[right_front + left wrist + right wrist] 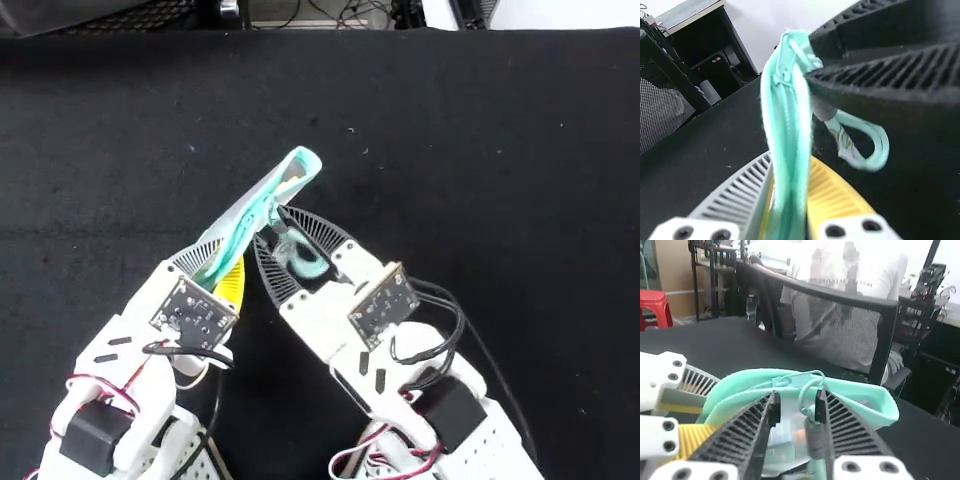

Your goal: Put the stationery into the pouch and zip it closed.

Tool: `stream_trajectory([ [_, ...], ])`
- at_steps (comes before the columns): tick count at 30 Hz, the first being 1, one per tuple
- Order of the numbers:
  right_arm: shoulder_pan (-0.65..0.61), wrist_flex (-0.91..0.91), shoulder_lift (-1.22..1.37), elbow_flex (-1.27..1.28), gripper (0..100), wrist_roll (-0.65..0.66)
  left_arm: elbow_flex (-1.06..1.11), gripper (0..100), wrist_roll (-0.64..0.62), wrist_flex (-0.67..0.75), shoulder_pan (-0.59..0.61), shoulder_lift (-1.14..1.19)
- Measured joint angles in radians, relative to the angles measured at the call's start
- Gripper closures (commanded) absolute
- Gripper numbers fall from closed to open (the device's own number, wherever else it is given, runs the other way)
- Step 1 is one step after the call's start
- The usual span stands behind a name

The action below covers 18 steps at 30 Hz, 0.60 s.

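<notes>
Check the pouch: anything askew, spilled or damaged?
Nothing looks spilled or torn. The pouch is up off the table, held edge-up and tilted between the fingers of the left gripper, while the right gripper is part open near its strap loop. The only odd thing is that it hangs slanted between the two arms.

black cloth-covered table [520, 150], a few tiny pale specks [351, 129] on it

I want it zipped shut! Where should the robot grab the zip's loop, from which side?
Pinch the dangling teal loop across its strap, coming from the right arm's side: it hangs out that way, while the left hand clamps the pouch from the other side.
</notes>
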State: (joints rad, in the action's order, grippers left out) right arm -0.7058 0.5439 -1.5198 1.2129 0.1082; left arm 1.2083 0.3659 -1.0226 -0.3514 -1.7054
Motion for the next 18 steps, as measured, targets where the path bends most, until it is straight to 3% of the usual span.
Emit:
stream_trajectory([
  [18,0.101,-0.092,0.005,0.038,86.4,0.000,0.000,97,0.000,0.000,0.000,0.000],
])
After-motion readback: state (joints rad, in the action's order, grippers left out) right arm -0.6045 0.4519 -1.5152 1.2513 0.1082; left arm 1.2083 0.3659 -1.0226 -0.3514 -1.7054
